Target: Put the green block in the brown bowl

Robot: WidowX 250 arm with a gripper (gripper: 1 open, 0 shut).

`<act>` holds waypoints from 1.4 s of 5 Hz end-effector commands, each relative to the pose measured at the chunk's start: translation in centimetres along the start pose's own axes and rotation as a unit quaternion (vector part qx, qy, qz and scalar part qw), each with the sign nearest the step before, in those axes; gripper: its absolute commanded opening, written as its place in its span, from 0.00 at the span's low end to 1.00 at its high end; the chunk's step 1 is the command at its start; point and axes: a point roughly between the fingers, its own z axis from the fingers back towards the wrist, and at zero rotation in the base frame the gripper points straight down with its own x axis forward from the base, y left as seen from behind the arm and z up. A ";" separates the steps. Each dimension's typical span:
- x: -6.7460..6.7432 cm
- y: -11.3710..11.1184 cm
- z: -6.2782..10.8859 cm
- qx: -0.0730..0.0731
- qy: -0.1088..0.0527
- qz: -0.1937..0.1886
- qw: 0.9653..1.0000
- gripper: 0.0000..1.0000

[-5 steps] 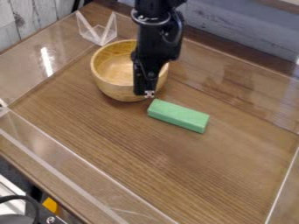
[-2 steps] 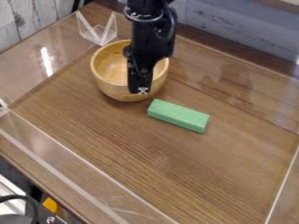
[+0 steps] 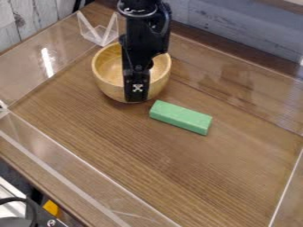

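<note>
The green block, a flat mint-green bar, lies on the wooden table just right of and in front of the brown bowl. It is apart from the bowl. My gripper points straight down over the bowl's near right rim, left of and behind the block. Its dark fingers look slightly spread and hold nothing. The arm hides part of the bowl's inside and right wall.
A clear plastic wall surrounds the table, with a folded transparent piece behind the bowl. Bare wood lies in front of and to the right of the block.
The gripper and arm have shifted a little left over the bowl, and the gripper has turned a little. The green block and bowl have not moved.
</note>
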 end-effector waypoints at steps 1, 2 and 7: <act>0.5 0.7 1.5 0.029 -0.025 -0.019 0.999 1.00; 0.9 0.4 1.0 0.024 -0.028 -0.044 0.998 1.00; 2.8 -1.5 -1.0 -0.001 -0.044 -0.174 0.984 1.00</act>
